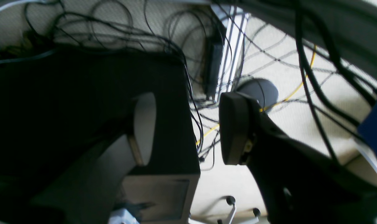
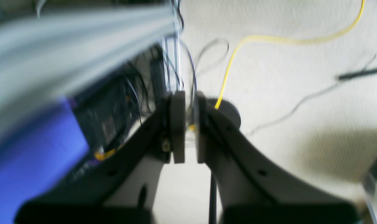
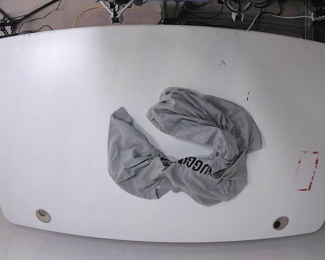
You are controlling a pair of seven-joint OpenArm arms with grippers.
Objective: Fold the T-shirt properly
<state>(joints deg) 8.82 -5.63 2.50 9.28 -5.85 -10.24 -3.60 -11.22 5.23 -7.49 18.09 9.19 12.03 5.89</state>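
The T-shirt [image 3: 187,146] lies crumpled in a twisted heap in the middle of the white table [image 3: 54,108], light grey, with part of its black lettering [image 3: 194,165] showing near the front. Only the tips of both grippers show at the top edge of the base view. In the left wrist view my left gripper [image 1: 190,130] hangs off the table above the floor, open, with nothing between its fingers [image 1: 235,127]. In the blurred right wrist view my right gripper [image 2: 189,127] is also over the floor, its pads [image 2: 178,127] drawn nearly together and holding nothing.
The table has two round holes near its front edge [image 3: 43,215] [image 3: 280,222] and a red-marked patch [image 3: 307,170] at the right. Under the left gripper are a dark box [image 1: 163,124] and tangled cables [image 1: 120,34]. A yellow cable [image 2: 238,49] runs across the floor.
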